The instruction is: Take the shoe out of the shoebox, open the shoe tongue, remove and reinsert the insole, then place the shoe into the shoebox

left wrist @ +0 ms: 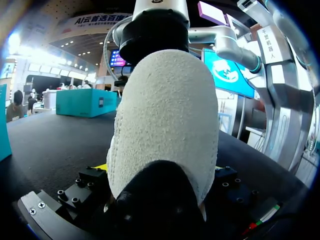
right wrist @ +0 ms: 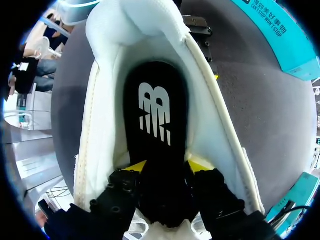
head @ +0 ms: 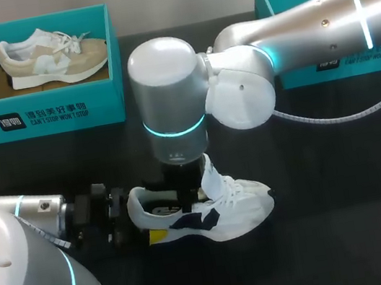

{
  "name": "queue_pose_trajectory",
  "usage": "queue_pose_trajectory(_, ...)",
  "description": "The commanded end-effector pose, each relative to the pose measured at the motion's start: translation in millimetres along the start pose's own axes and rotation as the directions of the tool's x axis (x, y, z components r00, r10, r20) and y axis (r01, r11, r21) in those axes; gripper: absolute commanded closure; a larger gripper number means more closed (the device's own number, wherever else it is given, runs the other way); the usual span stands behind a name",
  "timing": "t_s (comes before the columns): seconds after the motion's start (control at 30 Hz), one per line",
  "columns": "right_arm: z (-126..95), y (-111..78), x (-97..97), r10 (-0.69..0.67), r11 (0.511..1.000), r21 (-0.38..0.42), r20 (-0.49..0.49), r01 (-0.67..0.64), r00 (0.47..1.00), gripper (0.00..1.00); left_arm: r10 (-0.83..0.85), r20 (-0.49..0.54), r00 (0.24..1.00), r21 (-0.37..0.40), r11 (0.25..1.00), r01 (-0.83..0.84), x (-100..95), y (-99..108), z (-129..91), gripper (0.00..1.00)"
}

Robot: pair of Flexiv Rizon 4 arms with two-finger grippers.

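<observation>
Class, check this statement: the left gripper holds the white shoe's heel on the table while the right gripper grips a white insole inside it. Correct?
Not quite: the insole is black, not white, as the right wrist view shows. The rest stands: the left gripper holds the heel of the white shoe on the table, and the right gripper grips the insole inside it.

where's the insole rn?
Right wrist view: the black insole lies inside the white shoe, its near end held in the right gripper. Head view: that shoe sits lower middle on the table.
</observation>
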State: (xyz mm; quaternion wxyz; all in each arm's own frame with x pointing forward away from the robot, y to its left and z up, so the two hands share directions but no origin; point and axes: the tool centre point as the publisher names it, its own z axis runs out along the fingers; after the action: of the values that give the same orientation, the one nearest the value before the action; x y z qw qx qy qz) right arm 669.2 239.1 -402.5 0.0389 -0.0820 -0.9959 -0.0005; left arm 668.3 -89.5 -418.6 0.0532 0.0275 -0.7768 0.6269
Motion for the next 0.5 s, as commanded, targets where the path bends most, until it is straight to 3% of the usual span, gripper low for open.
queue_pose_trajectory(0.03,4.5,0.9,45.1,0.000,1.000,0.001,0.011,0.000,1.000,0.53,-0.002,0.005,1.000,-0.001,1.000,0.002,-4.0,4.0,1.3,1.00)
queue_pose_trajectory(0.27,1.7,3.2,45.3,-0.003,1.000,-0.003,0.023,0.004,1.000,0.53,-0.002,0.005,1.000,-0.001,1.000,0.002,-4.0,4.0,1.3,1.00)
queue_pose_trajectory(0.5,17.1,4.5,42.2,-0.007,1.000,-0.012,-0.021,0.007,1.000,0.53,-0.002,0.005,1.000,-0.001,1.000,0.002,-4.0,4.0,1.3,1.00)
